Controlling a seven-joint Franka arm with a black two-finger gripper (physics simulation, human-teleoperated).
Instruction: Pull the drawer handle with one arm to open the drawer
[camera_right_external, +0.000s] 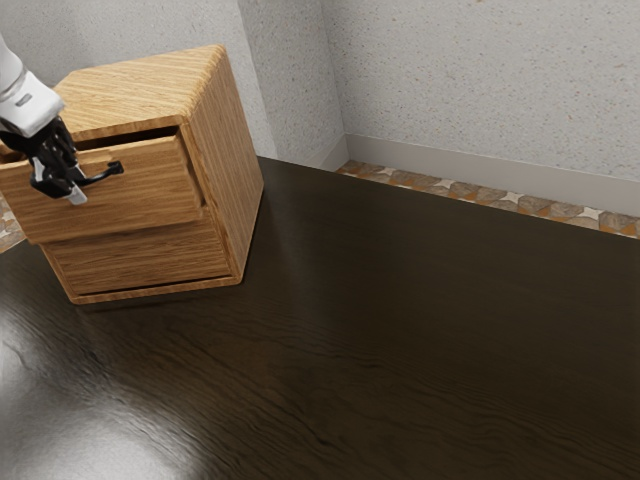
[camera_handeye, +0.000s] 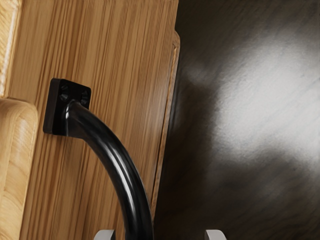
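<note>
On the dark table (camera_right_external: 400, 350), at the exterior view's left, the gripper (camera_right_external: 68, 186) straddles the black handle (camera_handeye: 117, 165), jaws spread, not pinching. The top drawer (camera_right_external: 130, 195) of the cabinet (camera_right_external: 225, 140) stands slightly out; likely mid-pull, calling for a straight draw outward

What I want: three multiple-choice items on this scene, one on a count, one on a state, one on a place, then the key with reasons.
1. How many drawers does the wooden cabinet have? A) one B) two C) four
2. The upper drawer is: A) flush shut B) partly pulled out C) taken out entirely
3. Where is the end effector? A) at the upper drawer's black handle B) on the cabinet's top C) behind the cabinet

Key: 1 B, two fronts are stacked; 2 B, its front stands proud of the lower drawer; 3 A, the exterior view shows it at the handle.
</note>
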